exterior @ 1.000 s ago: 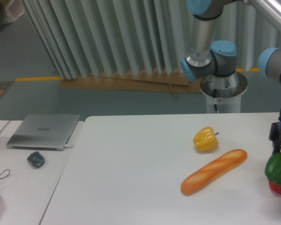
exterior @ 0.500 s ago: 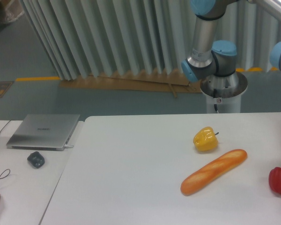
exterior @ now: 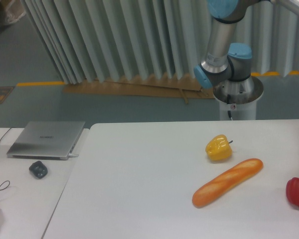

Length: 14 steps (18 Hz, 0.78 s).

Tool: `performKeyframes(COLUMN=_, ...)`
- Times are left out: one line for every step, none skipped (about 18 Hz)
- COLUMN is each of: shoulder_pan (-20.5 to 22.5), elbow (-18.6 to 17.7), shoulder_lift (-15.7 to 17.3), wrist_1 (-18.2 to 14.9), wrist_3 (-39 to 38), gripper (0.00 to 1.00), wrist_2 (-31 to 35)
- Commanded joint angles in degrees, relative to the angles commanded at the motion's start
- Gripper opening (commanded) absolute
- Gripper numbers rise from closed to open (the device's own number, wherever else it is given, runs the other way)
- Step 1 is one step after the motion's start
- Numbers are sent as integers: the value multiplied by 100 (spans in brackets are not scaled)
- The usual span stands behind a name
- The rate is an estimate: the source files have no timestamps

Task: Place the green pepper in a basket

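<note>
You can't see the end effector or green pepper, both out of frame beyond the red pepper [exterior: 297, 191]; lower gently over the basket.

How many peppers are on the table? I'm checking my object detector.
2: a yellow pepper behind the bread loaf, and a red pepper at the right edge. No green pepper shows; more could lie outside the frame.

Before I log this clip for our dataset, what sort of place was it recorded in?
Most likely a robotics lab or workshop. A robot arm's base stands on a pedestal behind a white table, yellow tape marks the painted floor, and a closed laptop sits on a side desk.
</note>
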Motion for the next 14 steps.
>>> performKeyframes(shoulder_pan=26, elbow=9, shoulder_lift=-35, wrist_1=0, wrist_3=9, gripper=47, wrist_2=-9)
performKeyframes(shoulder_pan=27, elbow=26, shoulder_lift=-79, wrist_1=9, wrist_3=10, gripper=47, wrist_2=-9)
performKeyframes(shoulder_pan=27, elbow=35, shoulder_lift=-114, wrist_1=35, wrist_3=10, gripper=47, wrist_2=-9)
performKeyframes(shoulder_pan=27, elbow=35, shoulder_lift=-176, wrist_1=157, wrist_3=10, gripper=47, wrist_2=-9)
performKeyframes(shoulder_pan=18, elbow=35, shoulder_lift=-211, wrist_1=271, wrist_3=10, gripper=48, wrist_2=-9)
performKeyframes(shoulder_pan=27, elbow=35, shoulder_lift=-255, wrist_1=299, wrist_3=18, gripper=48, wrist_2=-9)
performKeyframes(shoulder_pan=18, elbow=53, shoulder_lift=-316, wrist_1=308, wrist_3=18, gripper=48, wrist_2=-18)
performKeyframes(shoulder_pan=18, elbow=88, shoulder_lift=-395, wrist_1=334, wrist_3=18, gripper=47, wrist_2=-18)
performKeyframes(shoulder_pan=27, elbow=88, shoulder_lift=-448, wrist_1=386, wrist_3=18, gripper=47, wrist_2=-18)
performKeyframes(shoulder_pan=18, elbow=97, shoulder_lift=-483, wrist_1=448, wrist_3=18, gripper=48, wrist_2=-18)
performKeyframes(shoulder_pan=27, elbow=105, shoulder_lift=-501, wrist_1=466, wrist_3=18, gripper=48, wrist_2=-18)
performKeyframes(shoulder_pan=18, elbow=105, shoulder_lift=-510, wrist_1=466, wrist_3=18, gripper=48, wrist_2=-18)
performKeyframes(shoulder_pan=18, elbow=114, shoulder_lift=-545, wrist_1=475, wrist_3=10, gripper=48, wrist_2=-18)
performKeyframes(shoulder_pan=18, elbow=114, shoulder_lift=-580, wrist_1=475, wrist_3=10, gripper=48, wrist_2=-18)
